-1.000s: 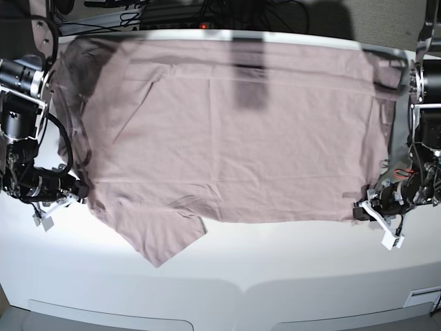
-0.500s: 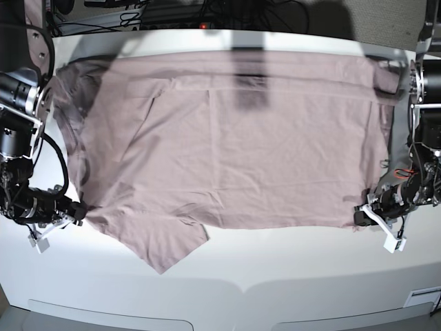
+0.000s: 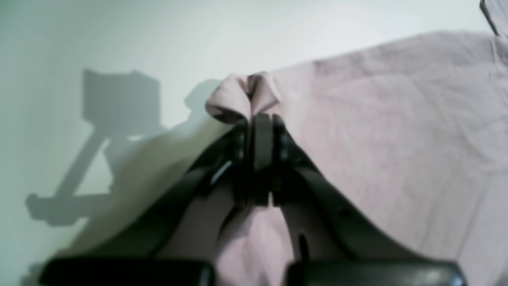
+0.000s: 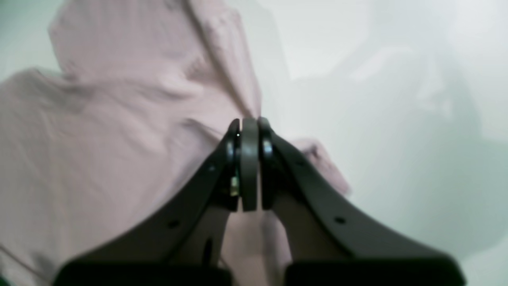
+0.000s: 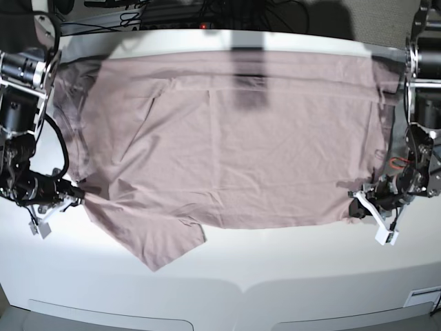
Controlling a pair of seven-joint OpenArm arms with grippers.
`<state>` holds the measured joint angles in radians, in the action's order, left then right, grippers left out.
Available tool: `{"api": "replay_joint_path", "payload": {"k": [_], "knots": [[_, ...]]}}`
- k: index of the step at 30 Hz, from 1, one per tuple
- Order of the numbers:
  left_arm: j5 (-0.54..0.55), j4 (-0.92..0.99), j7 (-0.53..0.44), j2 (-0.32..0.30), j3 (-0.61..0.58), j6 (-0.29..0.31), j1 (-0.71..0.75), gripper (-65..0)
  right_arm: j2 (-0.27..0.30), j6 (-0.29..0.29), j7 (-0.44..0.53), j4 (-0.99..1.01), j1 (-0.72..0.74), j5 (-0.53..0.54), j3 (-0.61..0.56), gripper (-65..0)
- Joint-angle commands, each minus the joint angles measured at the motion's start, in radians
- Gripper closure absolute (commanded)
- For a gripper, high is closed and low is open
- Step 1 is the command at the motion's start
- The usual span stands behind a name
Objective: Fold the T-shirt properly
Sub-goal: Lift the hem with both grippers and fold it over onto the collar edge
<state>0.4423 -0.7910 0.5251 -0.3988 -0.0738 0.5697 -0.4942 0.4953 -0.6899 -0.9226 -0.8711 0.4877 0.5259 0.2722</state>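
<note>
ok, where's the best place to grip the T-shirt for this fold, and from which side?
Grip the near corners of the T-shirt, coming in from the outer sides. It lies partly folded, so only its edges offer a pinchable lip. The left gripper and right gripper are shut on bunched fabric there, one at each end.

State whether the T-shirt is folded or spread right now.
Partly folded. The T-shirt lies across the table with its far side folded in, one sleeve pointing toward the near edge; each claw pinches a side edge.
</note>
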Motion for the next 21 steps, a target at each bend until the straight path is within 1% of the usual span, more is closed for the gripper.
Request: {"api": "replay_joint_path", "payload": {"k": [1,3,5,7,12,14,17,21], "knots": [[0.002,-0.041,-0.027,-0.014,0.003,-0.005,-0.026,0.0,0.019,-0.008,0.018,-0.063,0.007,0.025,0.002,0.0],[-0.027,-0.085,-0.025,-0.015,0.003,-0.025,-0.010,0.0,0.019,-0.008,0.017,-0.153,-0.045,0.025,0.002,0.0],[-0.033,-0.124,-0.007,-0.017,0.003,-0.043,-0.001,0.0,0.020,-0.008,0.017,-0.225,-0.092,0.025,0.002,0.0],[-0.033,-0.147,0.032,-0.017,0.003,-0.047,-0.002,0.0,0.020,-0.008,0.018,-0.281,-0.134,0.028,0.002,0.0],[-0.030,-0.182,0.085,-0.027,0.003,-0.047,-0.002,0.0,0.020,-0.008,0.043,-0.391,-0.224,0.022,0.002,0.0],[-0.031,-0.185,0.087,-0.039,0.003,-0.048,-0.001,0.0,0.020,-0.008,0.049,-0.436,-0.252,0.002,0.002,0.0],[-0.031,-0.187,0.082,-0.068,0.003,-0.082,-0.002,0.0,0.020,-0.008,0.055,-0.507,-0.287,-0.029,0.003,0.0],[-0.030,-0.187,0.093,-0.101,0.003,-0.084,-0.001,0.0,0.020,-0.008,0.072,-0.598,-0.325,-0.029,0.003,0.0]]}}
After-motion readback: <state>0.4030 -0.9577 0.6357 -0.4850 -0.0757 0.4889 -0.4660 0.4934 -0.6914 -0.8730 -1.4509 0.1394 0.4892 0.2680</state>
